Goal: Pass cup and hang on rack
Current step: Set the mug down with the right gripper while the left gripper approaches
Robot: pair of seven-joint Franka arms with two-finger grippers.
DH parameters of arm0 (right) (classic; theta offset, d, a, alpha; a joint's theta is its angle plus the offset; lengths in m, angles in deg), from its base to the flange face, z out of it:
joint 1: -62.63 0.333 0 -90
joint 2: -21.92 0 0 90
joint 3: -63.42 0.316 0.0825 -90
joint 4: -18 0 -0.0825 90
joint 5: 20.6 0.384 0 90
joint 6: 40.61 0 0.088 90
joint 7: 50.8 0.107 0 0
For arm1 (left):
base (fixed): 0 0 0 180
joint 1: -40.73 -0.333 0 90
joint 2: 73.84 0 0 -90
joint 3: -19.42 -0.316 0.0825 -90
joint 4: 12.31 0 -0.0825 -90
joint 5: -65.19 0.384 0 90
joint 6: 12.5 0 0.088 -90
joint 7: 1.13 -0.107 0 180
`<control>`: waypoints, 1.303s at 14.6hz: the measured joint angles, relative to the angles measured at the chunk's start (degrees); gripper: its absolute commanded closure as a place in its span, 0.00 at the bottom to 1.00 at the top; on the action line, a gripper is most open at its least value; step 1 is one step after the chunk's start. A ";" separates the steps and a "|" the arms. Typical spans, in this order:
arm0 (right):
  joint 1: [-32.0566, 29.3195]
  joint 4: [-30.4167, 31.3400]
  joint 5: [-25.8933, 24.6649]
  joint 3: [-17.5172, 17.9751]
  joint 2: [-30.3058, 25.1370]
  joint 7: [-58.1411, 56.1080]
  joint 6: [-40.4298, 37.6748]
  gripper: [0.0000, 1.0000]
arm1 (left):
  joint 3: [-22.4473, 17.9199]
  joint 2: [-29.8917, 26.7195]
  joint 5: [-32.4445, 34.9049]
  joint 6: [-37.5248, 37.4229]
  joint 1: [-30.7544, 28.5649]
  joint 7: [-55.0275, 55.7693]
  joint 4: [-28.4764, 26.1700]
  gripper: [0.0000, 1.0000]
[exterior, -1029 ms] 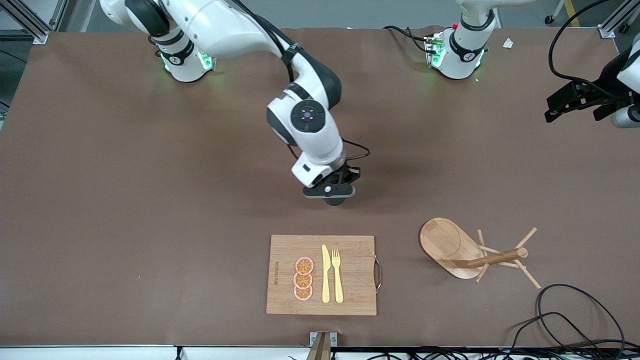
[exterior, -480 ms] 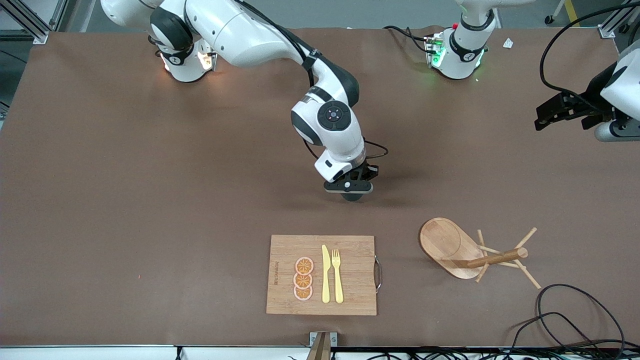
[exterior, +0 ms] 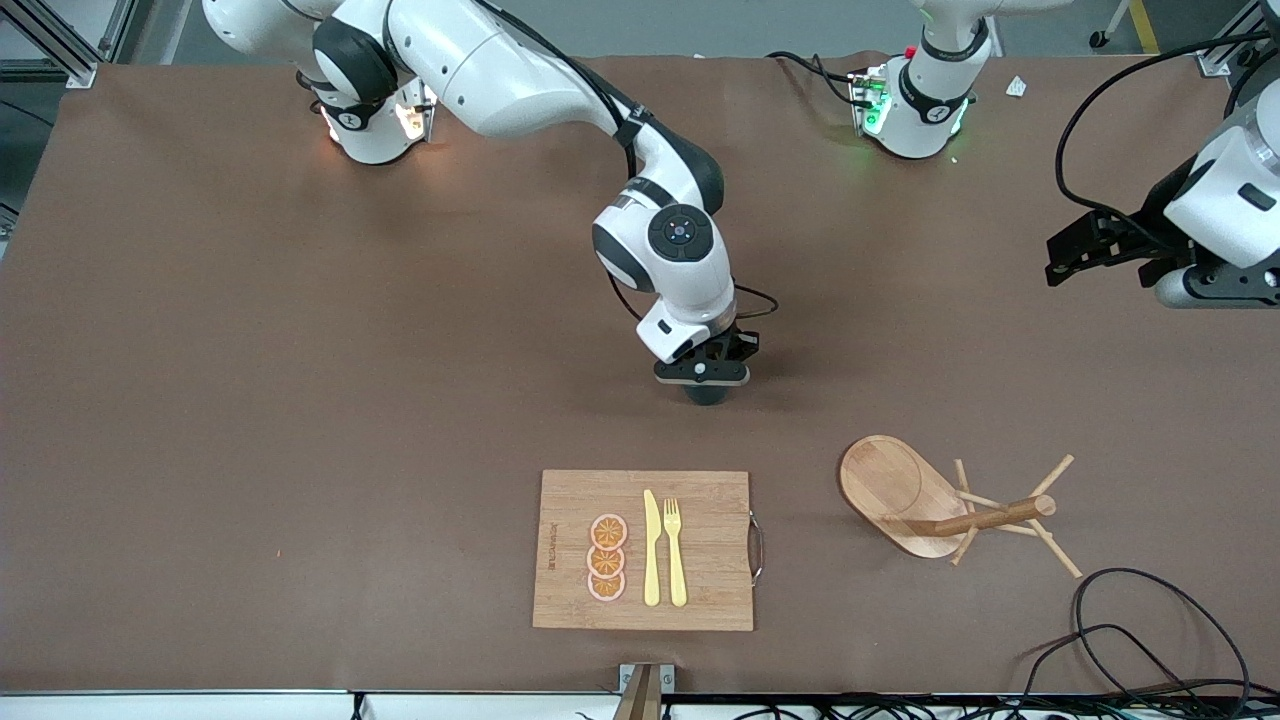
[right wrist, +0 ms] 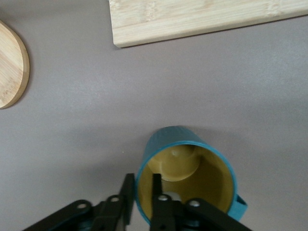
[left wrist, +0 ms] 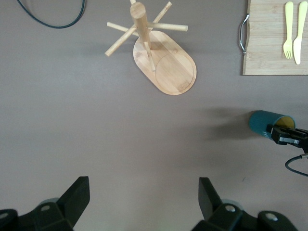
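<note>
The cup (exterior: 706, 393), dark teal with a mustard-yellow inside (right wrist: 185, 163), sits on the table mid-way between the arms, farther from the front camera than the cutting board. My right gripper (exterior: 703, 378) is right over it. Its fingers straddle the cup's wall at the rim (right wrist: 142, 179), one outside and one inside, slightly open with a gap at the inner finger. The rack (exterior: 985, 520) stands toward the left arm's end, nearer the camera, with nothing on its pegs. My left gripper (exterior: 1072, 255) hovers open and empty (left wrist: 144, 185) over bare table at that end. The cup (left wrist: 262, 122) also shows in the left wrist view.
A wooden cutting board (exterior: 715, 520) with a yellow knife (exterior: 651, 550), a fork (exterior: 675, 550) and orange slices (exterior: 606, 558) lies nearer the camera than the cup. Black cables (exterior: 1150, 620) loop near the rack at the table's front corner.
The right arm carried the cup toward the left arm's end and settled, and its fingers loosened from the cup's wall. The left gripper drifted in toward the table's middle.
</note>
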State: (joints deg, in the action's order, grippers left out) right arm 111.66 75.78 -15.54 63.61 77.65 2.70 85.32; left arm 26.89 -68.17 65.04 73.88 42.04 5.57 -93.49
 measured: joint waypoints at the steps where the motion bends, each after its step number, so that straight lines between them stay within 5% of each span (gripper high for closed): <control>1: 0.00 -0.20 -0.03 -0.10 0.00 0.00 0.00 0.00 | 0.12 0.13 0.00 0.12 0.07 0.00 0.00 0.00; 10: -2.31 -2.79 -0.38 -2.55 -4.70 0.40 -3.76 0.00 | 2.25 0.24 3.57 0.11 1.74 -0.01 0.00 0.00; 14: -7.58 -2.92 -1.23 -7.71 -9.10 -2.53 -10.15 0.00 | 2.85 1.77 6.53 -0.04 7.52 2.14 -0.49 0.00; 19: -19.53 -3.19 -1.39 -10.10 -16.40 -13.76 -22.57 0.00 | 2.98 8.90 6.57 1.48 16.84 21.77 -0.71 0.00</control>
State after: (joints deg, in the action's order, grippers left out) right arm 92.12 72.59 -16.93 53.51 61.24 -11.07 62.75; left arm 29.86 -59.27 71.61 75.36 58.88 27.33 -94.20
